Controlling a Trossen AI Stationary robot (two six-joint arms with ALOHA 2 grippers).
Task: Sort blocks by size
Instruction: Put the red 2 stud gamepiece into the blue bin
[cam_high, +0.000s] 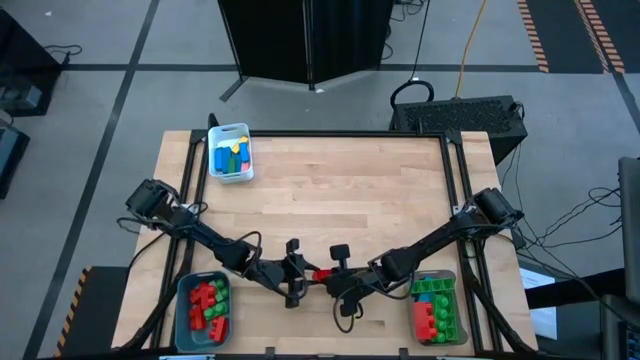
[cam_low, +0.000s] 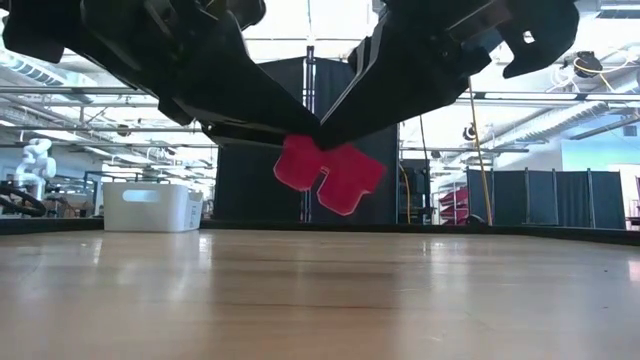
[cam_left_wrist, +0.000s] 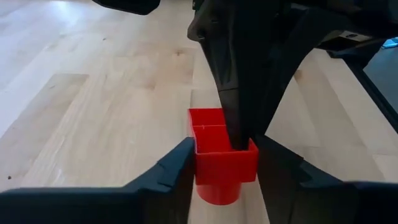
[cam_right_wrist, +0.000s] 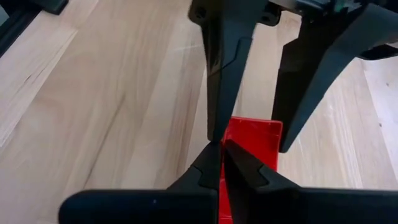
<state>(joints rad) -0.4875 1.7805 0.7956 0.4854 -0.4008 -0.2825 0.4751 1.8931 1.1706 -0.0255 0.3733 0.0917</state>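
Observation:
A red studded brick (cam_high: 320, 273) is held in the air between my two grippers, near the table's front edge at its middle. In the low view it shows as two red lumps (cam_low: 325, 172) clear of the tabletop; whether it is one brick or two joined, I cannot tell. My left gripper (cam_high: 303, 272) is shut on it from the table's left, and my right gripper (cam_high: 338, 276) from the right. Other blocks lie in three bins. My left gripper pinches the brick's two outer side walls (cam_left_wrist: 205, 163) between its two fingers, coming about level from the table's left. The brick is lifted clear of the table, its hollow side turned away from this gripper and a stud (cam_left_wrist: 217, 194) toward it. My right gripper pinches one thin wall of the brick (cam_right_wrist: 221, 186) at its hollow side, one finger inside the hollow (cam_left_wrist: 239, 127) and one outside. It comes slanting down, about halfway between level and straight down, from the table's right, between the left gripper's fingers. The brick is clear of the table.
A white bin (cam_high: 243, 172) at the far left holds blue, yellow and green blocks. A teal bin (cam_high: 182, 300) at the front left holds red and green blocks. A clear bin (cam_high: 452, 278) at the front right holds green, red and blue blocks. Bare wood lies in the middle.

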